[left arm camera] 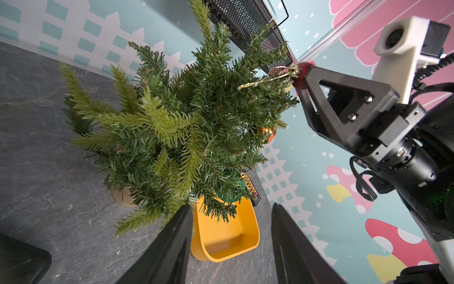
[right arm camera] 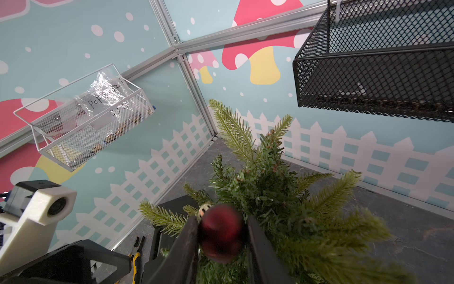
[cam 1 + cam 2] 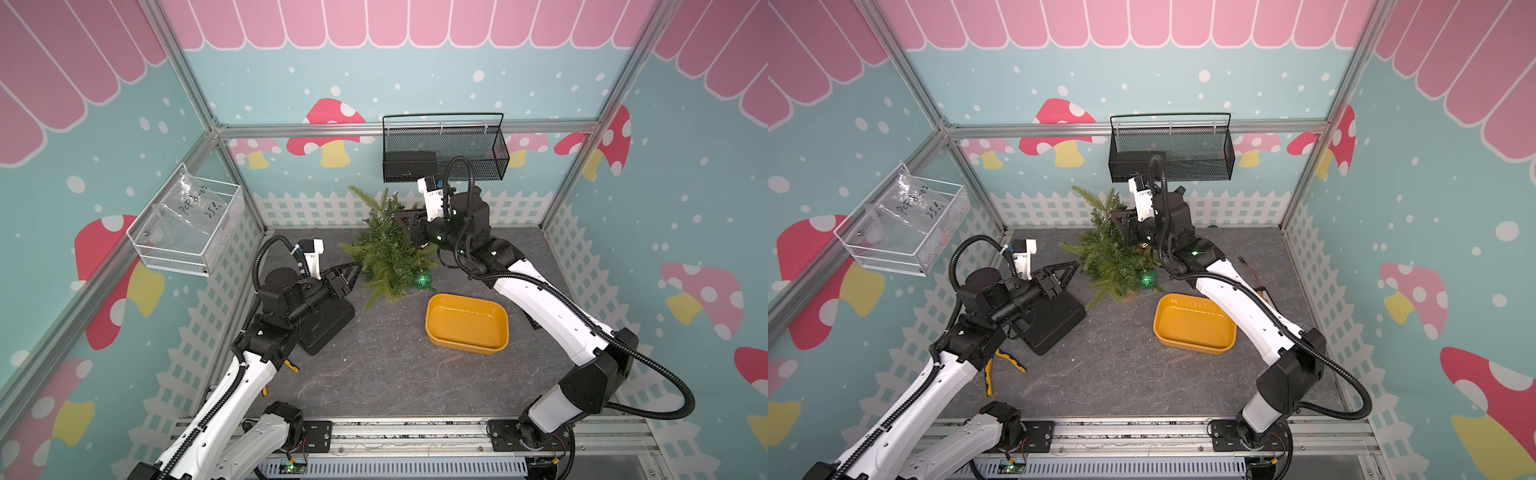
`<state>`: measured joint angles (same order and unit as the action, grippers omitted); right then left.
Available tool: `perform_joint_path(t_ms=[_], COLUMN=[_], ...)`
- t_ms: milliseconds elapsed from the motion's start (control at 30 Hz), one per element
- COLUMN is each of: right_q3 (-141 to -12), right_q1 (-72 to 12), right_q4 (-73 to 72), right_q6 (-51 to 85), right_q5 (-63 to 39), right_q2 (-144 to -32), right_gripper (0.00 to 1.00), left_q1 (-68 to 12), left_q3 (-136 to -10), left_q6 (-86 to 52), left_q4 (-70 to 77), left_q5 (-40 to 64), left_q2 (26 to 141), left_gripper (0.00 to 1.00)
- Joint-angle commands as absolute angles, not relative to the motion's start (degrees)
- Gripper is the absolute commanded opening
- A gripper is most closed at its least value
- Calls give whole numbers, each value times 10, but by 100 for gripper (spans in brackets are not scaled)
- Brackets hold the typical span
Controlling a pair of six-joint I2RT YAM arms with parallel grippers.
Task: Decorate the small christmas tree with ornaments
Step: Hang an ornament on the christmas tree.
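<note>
Red ball (image 2: 221, 238) is pinched between the pressed-together jaws of the right tool (image 2: 222, 221), right up against the upper branches of the tree (image 3: 386, 249). Its gold loop (image 1: 265, 80) pokes toward the needles, but I can't tell if it's over a twig (looks more like it's just lying there). The left tool (image 1: 231, 209) sits spread and empty, raised, just beside the tree's other side.

The green ball (image 3: 424, 279) hangs low near the tray (image 3: 465, 347) and the orange ball (image 1: 267, 132) is tucked mid-tree, so this reads as the last ornament.

Risks, my guess:
- Let go before the loop catches, and the red ball drops to the desk (image 3: 395, 382) and rolls.
- Push too hard and the light tree tips, since nothing's steadying it.

In both top views the right arm blocks the red ball completely, and the tree's base is mostly buried in branches.
</note>
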<state>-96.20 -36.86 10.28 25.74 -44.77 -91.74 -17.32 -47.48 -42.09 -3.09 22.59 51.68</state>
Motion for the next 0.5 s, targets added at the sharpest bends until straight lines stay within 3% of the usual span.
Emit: perform_joint_path(t_ms=[0,467], right_q3=[-970,-930], right_q1=[-375,-378], right_q4=[83,88], right_q6=[259,245], right_q5=[-471,-456], right_q2=[-904,-870], right_gripper=[32,32], left_q1=[-169,-169], left_q3=[-464,-464], left_q6=[-430,-440], left_q4=[-21,-5], left_q5=[233,239], left_q2=[518,531], left_gripper=[54,54])
